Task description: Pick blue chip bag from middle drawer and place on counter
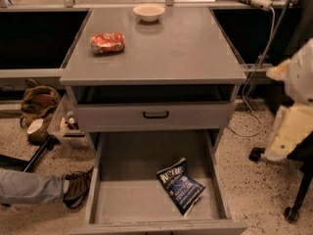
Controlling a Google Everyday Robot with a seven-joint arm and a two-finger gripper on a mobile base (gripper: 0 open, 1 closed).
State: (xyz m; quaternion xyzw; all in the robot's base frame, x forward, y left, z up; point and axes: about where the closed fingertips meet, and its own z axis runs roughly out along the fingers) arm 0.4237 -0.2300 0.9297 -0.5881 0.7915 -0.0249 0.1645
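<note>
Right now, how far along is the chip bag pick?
Done: the middle drawer is pulled open. In hand: nothing; the blue chip bag lies flat on the drawer floor, right of centre. The open gripper shows at the right edge, away from the drawer. Left: reach in, grasp the bag, lift it, and set it on the counter, which holds an orange-red snack bag and a bowl.
</note>
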